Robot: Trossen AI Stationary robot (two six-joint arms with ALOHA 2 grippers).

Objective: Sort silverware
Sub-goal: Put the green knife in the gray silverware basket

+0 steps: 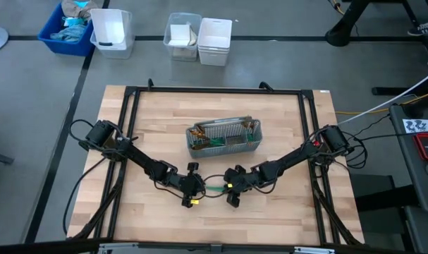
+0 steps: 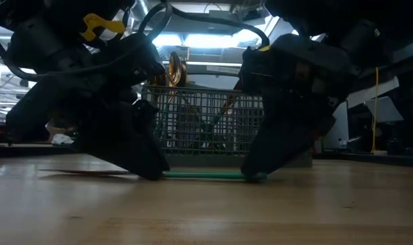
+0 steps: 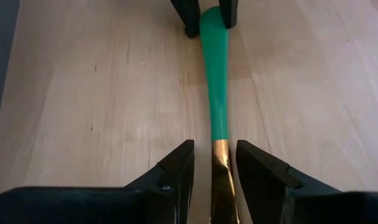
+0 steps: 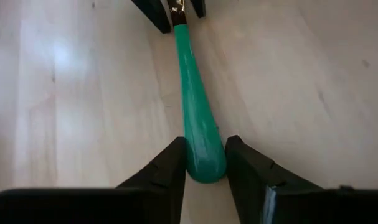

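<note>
One piece of silverware (image 1: 212,188) lies flat on the table between my two grippers, its slim teal handle (image 3: 215,74) running into a gold neck (image 3: 220,155). Its head is hidden under my left gripper. My left gripper (image 3: 215,165) is open, a finger on either side of the gold neck with a small gap on each side. My right gripper (image 4: 205,162) is shut on the handle's rounded free end. More silverware stands in the grey mesh caddy (image 1: 223,136), with a gold head (image 2: 173,68) sticking up above its rim. My right gripper pinches the rounded free end of the teal handle (image 4: 205,163) between its two fingers. The fingers slant down from the table's right side and lie along the handle. The piece lies on the table (image 2: 213,175), not lifted.
The caddy stands just beyond the grippers toward the far edge. Bare wood lies toward the near edge (image 1: 214,226) and on both sides. A black frame (image 1: 214,90) borders the table. Off the table, beyond its far edge, stand white bins (image 1: 215,41) and a blue bin (image 1: 65,32).
</note>
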